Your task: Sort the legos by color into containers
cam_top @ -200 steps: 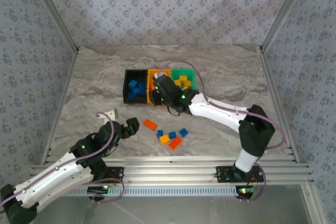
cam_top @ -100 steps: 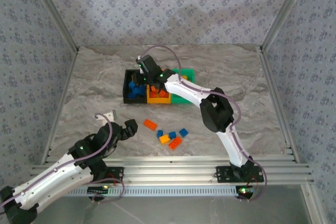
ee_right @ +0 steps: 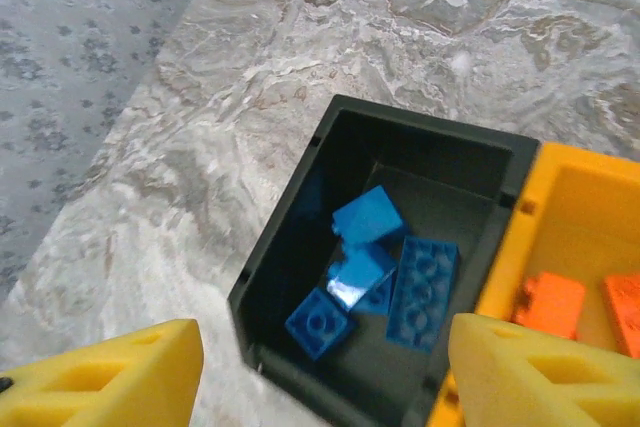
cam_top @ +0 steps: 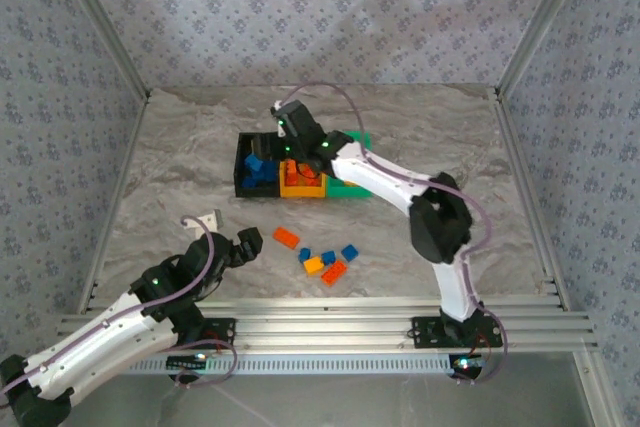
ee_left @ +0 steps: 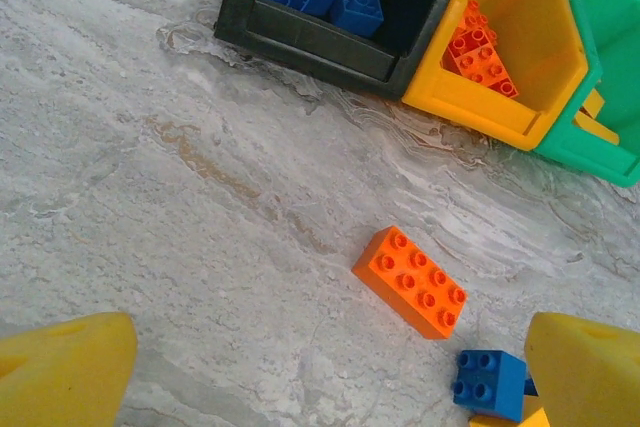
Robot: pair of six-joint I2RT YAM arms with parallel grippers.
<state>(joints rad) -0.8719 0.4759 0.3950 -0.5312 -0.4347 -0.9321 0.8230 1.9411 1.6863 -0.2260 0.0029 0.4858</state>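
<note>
Both spread wide: we see right pincer (ee_right: pixel 320 372) over the black bin (ee_right: pixel 430 162) holding blue legos (ee_right: pixel 425 292), left pincer (ee_left: pixel 322 367) near an orange brick (ee_left: pixel 410 281) on desk (ee_left: pixel 150 197).

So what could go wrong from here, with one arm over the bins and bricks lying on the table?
The right gripper hangs open over the black bin, its arm crossing the green bin; pulling back carelessly, it might clip a wall and drag the row of bins. By the left gripper, the blue brick sits against a yellow brick, so a grab there might nudge or lift the neighbour; the orange brick lies apart and looks easier.
</note>
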